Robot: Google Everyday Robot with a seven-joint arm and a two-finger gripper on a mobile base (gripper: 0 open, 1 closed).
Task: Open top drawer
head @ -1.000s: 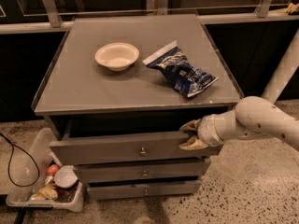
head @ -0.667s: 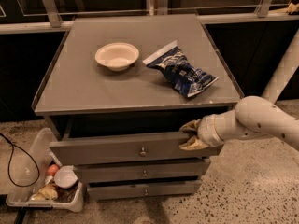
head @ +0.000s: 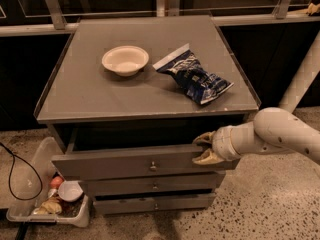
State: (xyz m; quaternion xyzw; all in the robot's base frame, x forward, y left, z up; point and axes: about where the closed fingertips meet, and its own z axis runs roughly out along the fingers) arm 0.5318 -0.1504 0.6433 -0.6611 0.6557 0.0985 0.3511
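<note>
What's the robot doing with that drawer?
The robot is working on opening the top drawer of the grey cabinet. Its gripper is at the right end of the drawer's front, and the drawer stands partly open. A bowl and a snack bag lie on top of the cabinet, untouched.

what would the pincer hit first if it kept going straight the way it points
The wide grey flat-fronted top drawer: the pincer points left at its right end, seemingly touching it, though depth is unclear.
</note>
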